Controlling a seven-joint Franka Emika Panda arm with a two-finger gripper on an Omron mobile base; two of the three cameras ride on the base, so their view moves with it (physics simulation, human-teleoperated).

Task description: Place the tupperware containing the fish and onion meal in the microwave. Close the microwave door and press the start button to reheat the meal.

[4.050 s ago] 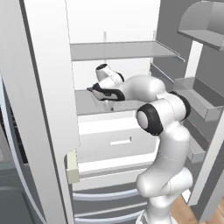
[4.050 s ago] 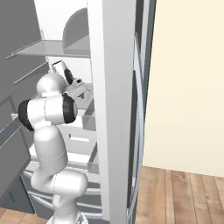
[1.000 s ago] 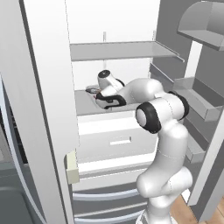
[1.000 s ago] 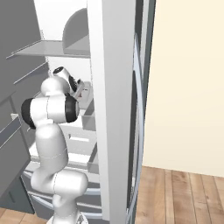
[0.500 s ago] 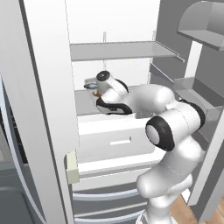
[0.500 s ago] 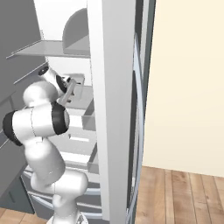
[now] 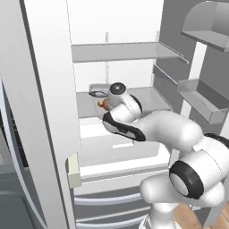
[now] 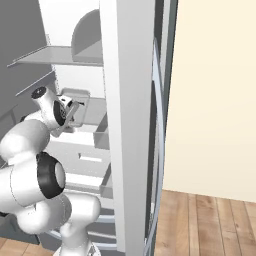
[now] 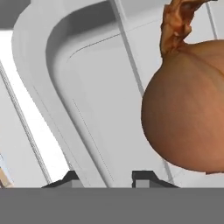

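Note:
The tupperware is a light-grey tray at the front of the middle fridge shelf, tilted in the right base view. My gripper is shut on its near wall. In the hand view the rounded wall of the tupperware runs down between the two fingertips of the gripper. The orange-brown onion lies inside it at the right, very close, and it peeks out beside the hand in the left base view. The fish is a dark-grey shape left of the hand in the left base view. The microwave and its door are out of view.
I face an open fridge. A glass shelf hangs above the hand, white drawers lie below, and door bins stand at the right. The thick white door edge is close on the right of the arm.
The hand closed on the tray at the shelf, and it now sits lower in the picture and nearer the shelf front. The elbow has swung out to the right and toward the base.

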